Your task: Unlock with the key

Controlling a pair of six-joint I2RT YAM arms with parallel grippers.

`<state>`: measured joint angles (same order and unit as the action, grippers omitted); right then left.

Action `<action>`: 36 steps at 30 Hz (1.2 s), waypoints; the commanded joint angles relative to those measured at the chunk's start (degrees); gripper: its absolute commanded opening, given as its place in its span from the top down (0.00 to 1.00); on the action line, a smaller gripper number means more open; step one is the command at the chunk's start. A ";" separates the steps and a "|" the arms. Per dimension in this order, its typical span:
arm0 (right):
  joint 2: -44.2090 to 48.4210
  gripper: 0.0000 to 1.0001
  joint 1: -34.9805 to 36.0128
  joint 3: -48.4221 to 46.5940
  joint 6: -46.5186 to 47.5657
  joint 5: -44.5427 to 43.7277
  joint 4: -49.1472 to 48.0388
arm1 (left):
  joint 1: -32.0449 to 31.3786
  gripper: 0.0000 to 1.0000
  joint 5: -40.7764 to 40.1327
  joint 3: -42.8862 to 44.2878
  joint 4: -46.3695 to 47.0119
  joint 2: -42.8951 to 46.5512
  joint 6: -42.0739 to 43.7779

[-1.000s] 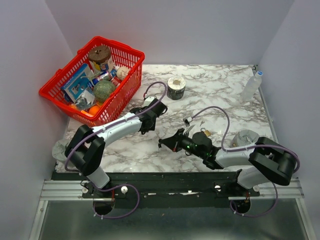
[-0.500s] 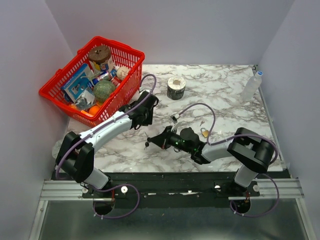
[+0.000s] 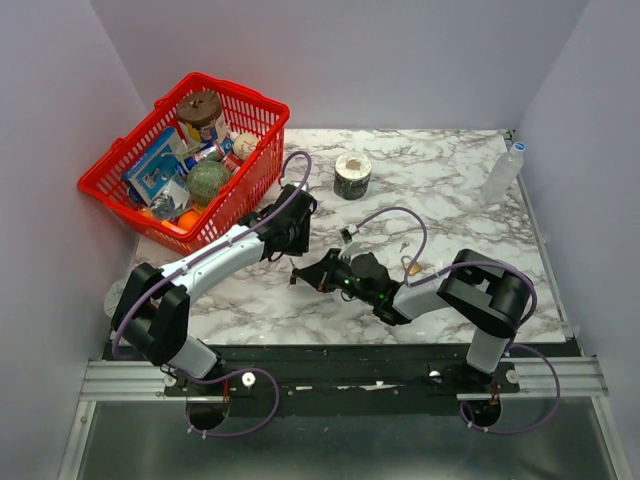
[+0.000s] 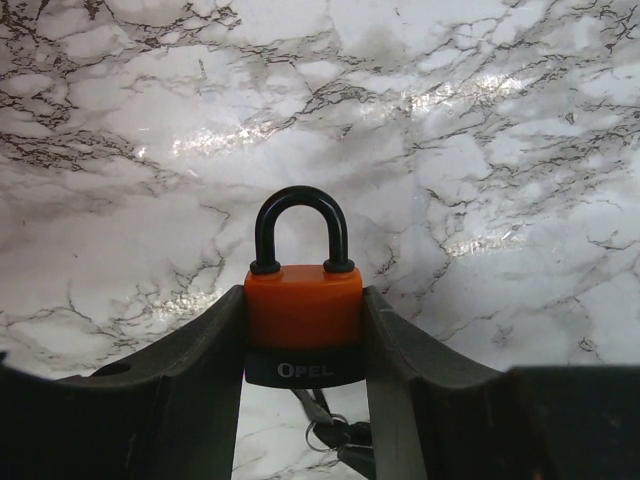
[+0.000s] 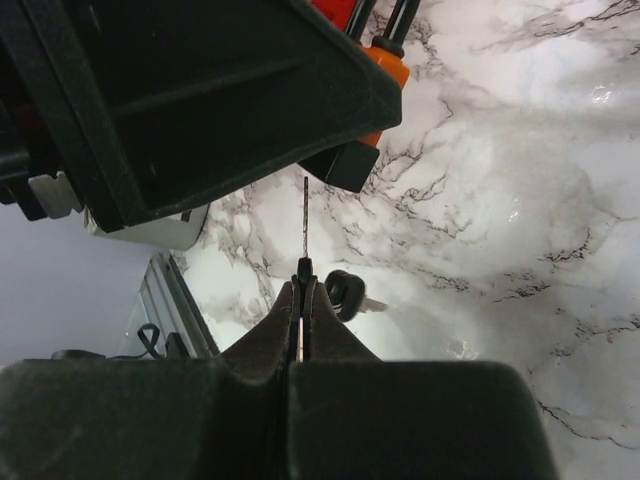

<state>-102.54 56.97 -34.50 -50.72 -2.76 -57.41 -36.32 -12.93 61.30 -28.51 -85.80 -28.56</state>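
key (image 5: 304, 232) is pinched by its black head in my right end effector (image 5: 302, 300), fingers closed tight on it, thin blade pointing straight up at the black base of the padlock (image 5: 346, 166). the tip sits just beside that base; i cannot tell whether it touches. a spare key (image 5: 345, 292) hangs right beside the fingers on the right.

my left end effector (image 4: 303, 345) clamps the padlock (image 4: 303, 318) by its orange body, fingers on both sides, black shackle closed and sticking out ahead, above the marble table (image 4: 480, 150). from the right wrist, the left end effector's dark housing fills the upper left and crowds the blade's approach.

from above, both end effectors meet mid-table, left (image 3: 291, 222) over right (image 3: 310, 274). a red basket (image 3: 108, 190) full of odds and ends stands near the left arm, a tape roll (image 3: 352, 176) behind, a brass padlock (image 3: 411, 266) just beside the right arm, a bottle (image 3: 503, 172) well apart at the far right.
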 commanded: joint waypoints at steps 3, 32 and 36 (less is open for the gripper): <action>0.06 0.99 0.33 0.04 -0.87 -5.93 -2.71 | 0.37 1.00 0.71 -0.21 1.88 1.43 -0.36; 1.47 0.99 0.33 0.75 -0.52 -8.57 -4.64 | 0.28 1.00 0.62 -0.48 1.79 0.81 -0.36; 0.94 0.99 0.33 0.31 -1.05 -9.27 -4.56 | 0.28 1.00 0.80 -0.48 1.88 0.81 -0.54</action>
<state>-102.19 57.04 -33.63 -51.59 -8.08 -59.00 -36.32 -12.91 60.99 -27.94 -85.80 -28.58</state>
